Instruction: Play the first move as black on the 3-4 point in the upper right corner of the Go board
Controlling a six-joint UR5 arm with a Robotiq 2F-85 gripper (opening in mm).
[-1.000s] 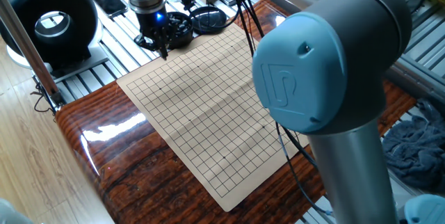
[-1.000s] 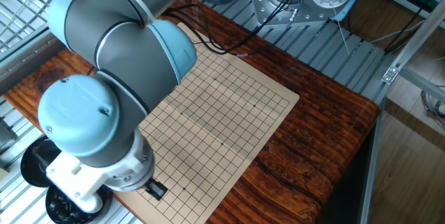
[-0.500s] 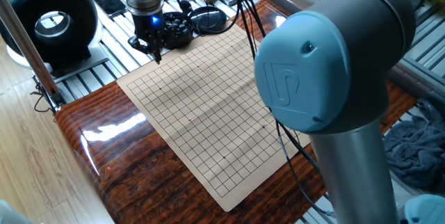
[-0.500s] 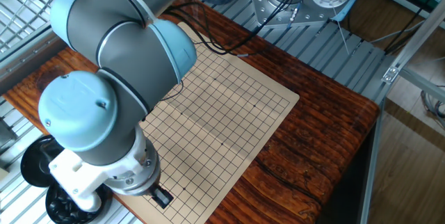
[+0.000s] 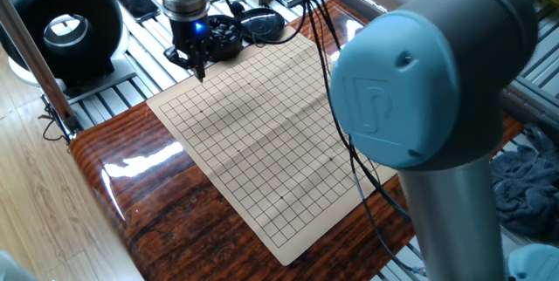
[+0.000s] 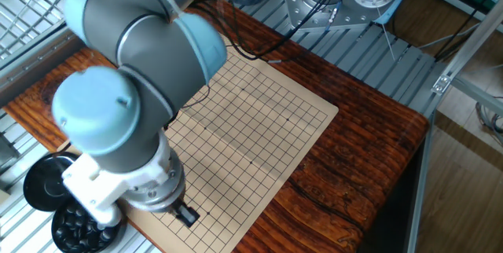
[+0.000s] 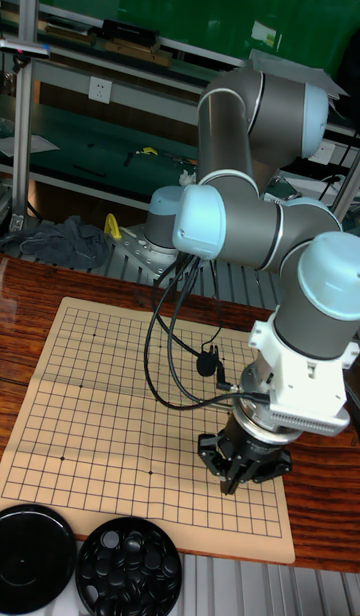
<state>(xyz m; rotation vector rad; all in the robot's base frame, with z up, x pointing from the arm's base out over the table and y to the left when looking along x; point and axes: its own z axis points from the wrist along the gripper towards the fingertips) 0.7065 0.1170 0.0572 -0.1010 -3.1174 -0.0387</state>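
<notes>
My gripper (image 5: pixel 200 72) hangs fingers-down over the edge rows of the tan Go board (image 5: pixel 262 133), at the corner nearest the bowl of black stones (image 5: pixel 220 35). Its fingers are drawn together to a point with a small dark tip that looks like a black stone. From the other side the gripper (image 6: pixel 187 216) shows low over the board's near edge, right of the stone bowl (image 6: pixel 78 225). In the tall view the gripper (image 7: pixel 231 483) sits above the board's lower right rows. No stone lies on the grid. I cannot single out the 3-4 point among the crossings beneath the gripper.
The black lid (image 5: pixel 262 23) lies beside the bowl, and shows again as the lid (image 7: pixel 35 557) left of the stone bowl (image 7: pixel 128 567). Cables (image 5: pixel 319 45) trail across the board's far side. A black round device (image 5: pixel 65 23) stands left of the table, whose glossy wooden top (image 5: pixel 131 167) borders the board.
The gripper has shifted a little sideways over the board's edge rows, and the arm's big joint has swung slightly. Its fingers stay together.
</notes>
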